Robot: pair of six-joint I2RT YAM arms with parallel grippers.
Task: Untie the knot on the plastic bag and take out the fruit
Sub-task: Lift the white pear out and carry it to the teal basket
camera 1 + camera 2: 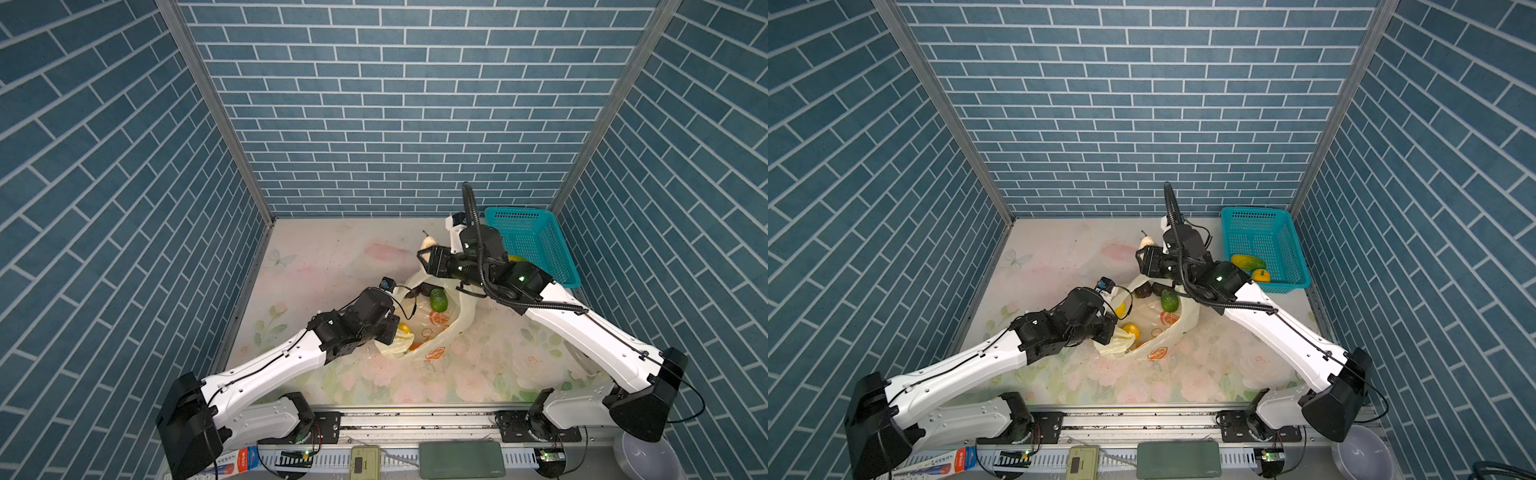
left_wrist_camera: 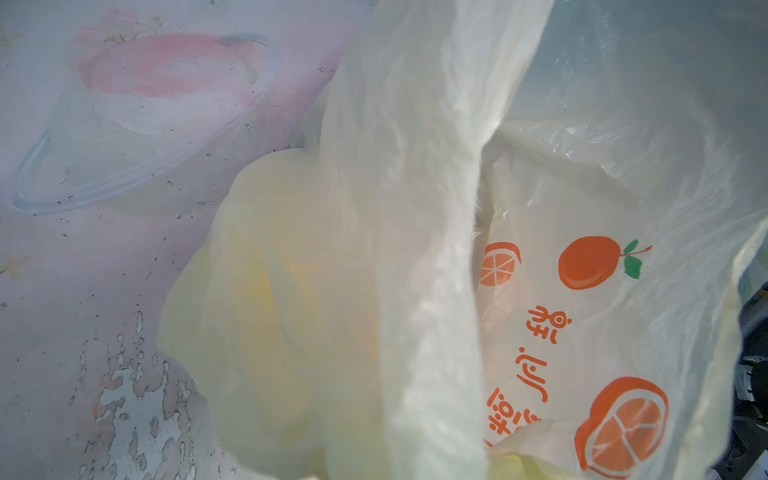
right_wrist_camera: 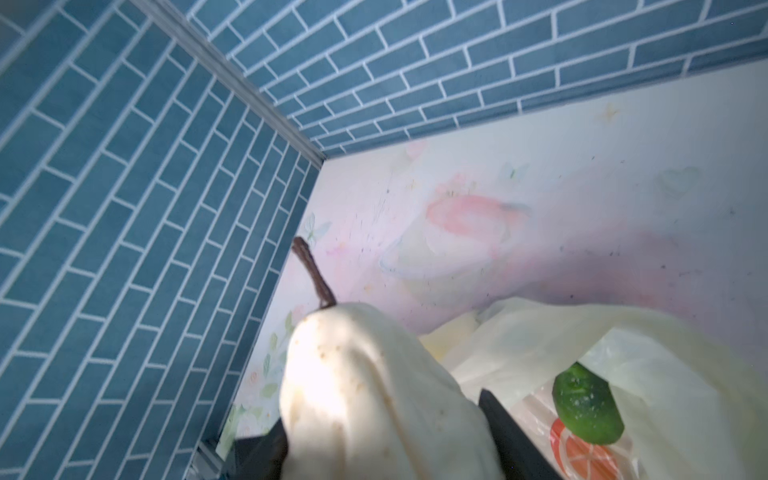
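Plastic bag [image 1: 464, 312]: unknotted, mouth open, lies in the middle of floral table [image 1: 365, 374]; contains green fruit [image 1: 438, 300], dark fruit [image 1: 426, 288] and lemon [image 1: 1131, 330]. Left gripper [image 1: 388, 332]: clamped tight on the bag's left rim, fingertips hidden under the wrist. Right gripper [image 1: 424, 257]: closed around cream-white pear [image 1: 426, 242], holds it aloft beyond the bag; teal basket [image 1: 1262, 212] at far right contains long yellow-green fruit [image 1: 1248, 262] and small yellow fruit [image 1: 1261, 275].

Three walls [image 1: 374, 104] with blue brick pattern enclose a tabletop [image 1: 332, 257] with pale pink floral print; grey metal posts [image 1: 219, 112] stand in the corners.
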